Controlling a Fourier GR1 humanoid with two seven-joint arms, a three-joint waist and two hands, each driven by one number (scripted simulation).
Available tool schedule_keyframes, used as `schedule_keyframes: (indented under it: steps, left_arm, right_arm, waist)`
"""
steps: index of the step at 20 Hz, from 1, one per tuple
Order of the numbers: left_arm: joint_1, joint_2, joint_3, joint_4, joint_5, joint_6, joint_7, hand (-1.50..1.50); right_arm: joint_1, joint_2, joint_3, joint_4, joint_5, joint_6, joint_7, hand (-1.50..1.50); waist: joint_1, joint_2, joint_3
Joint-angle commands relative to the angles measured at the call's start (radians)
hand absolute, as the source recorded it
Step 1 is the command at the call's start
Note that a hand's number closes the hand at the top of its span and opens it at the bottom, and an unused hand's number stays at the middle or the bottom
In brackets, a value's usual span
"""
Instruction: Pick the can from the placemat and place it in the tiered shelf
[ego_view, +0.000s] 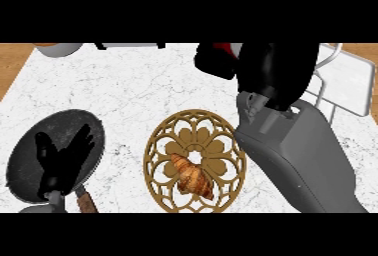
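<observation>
The left hand (65, 155) rests open-fingered over a dark pan (29, 150). To its right, the placemat (196, 161) holds only a croissant (193, 178). Further right, the right hand (272, 70) curls round the red can (220, 56), lifted beside the tiered shelf (348, 80); placing remains.

White grey-veined marble counter top (140, 85), brown wood strip (15, 60) at its far edge. Round gold lattice placemat (164, 145), flower cutout pattern; golden-brown croissant (193, 179) on it. Dark speckled round pan (29, 150), brown wooden handle (86, 201). Black hands, grey forearms. Red can (219, 49). Pale grey wire tiered shelf (347, 80).
</observation>
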Motion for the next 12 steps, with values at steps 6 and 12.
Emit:
schedule_keyframes:
  steps: [6, 12]
  left_arm:
    - [0.014, 0.03, 0.02, 0.005, 0.009, -0.041, -0.029, 0.0]
    - [-0.028, -0.011, -0.014, 0.009, -0.022, -0.001, 0.009, 0.0]
  right_arm:
    - [-0.136, -0.112, -0.266, -0.067, -0.027, 0.288, 0.123, 1.5]
    - [-0.154, -0.173, -0.372, -0.037, -0.079, 0.359, 0.023, 1.5]
  waist:
    - [0.015, 0.006, 0.0]
    - [0.02, 0.011, 0.001]
